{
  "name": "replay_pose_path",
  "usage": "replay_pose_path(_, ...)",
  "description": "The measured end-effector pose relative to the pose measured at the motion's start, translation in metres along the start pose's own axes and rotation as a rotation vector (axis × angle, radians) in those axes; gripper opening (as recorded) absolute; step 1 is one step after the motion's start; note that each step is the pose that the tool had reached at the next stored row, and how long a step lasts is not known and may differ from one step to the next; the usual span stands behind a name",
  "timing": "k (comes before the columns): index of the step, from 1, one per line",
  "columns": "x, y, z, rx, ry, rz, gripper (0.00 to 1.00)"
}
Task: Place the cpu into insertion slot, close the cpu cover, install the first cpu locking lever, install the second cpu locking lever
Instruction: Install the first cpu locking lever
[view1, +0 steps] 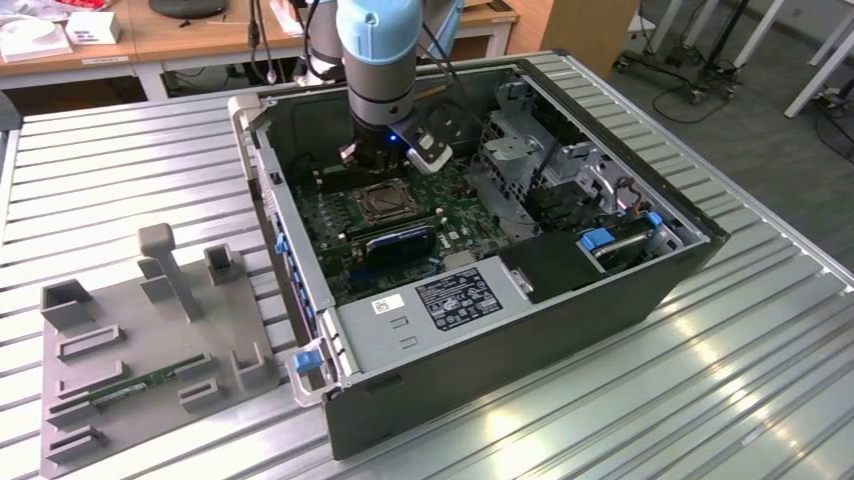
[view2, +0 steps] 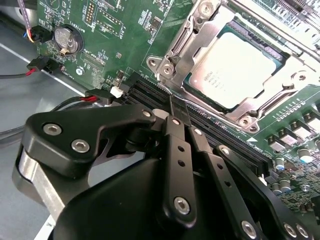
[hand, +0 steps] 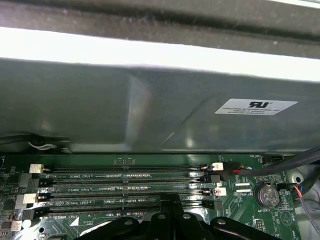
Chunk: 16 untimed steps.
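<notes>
The gripper (view2: 172, 107) has its black fingers (view2: 177, 150) pressed together at the tips, nothing between them, poised over the long black memory slots (hand: 125, 182) just beside the socket. Right past those tips sits the cpu (view2: 235, 70), silvery-tan top up, lying flat in the insertion slot (view1: 380, 203). The cpu cover (view2: 192, 47) lies down around it, framing the chip. All this is on the green motherboard (view2: 120, 35) inside the open computer case (view1: 534, 330), on the slatted metal table (view1: 120, 180).

Sticker (hand: 256, 106) on case wall (hand: 100, 110): txt too small to read.
</notes>
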<state>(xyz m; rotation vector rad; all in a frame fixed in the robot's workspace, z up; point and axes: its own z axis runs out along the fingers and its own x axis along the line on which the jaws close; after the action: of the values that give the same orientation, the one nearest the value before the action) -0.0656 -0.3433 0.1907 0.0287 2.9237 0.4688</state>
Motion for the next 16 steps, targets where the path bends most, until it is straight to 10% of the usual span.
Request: replay_pose_path(16,0.0001,-0.0014,0.0007,0.0004,0.0001,-0.001,0.11)
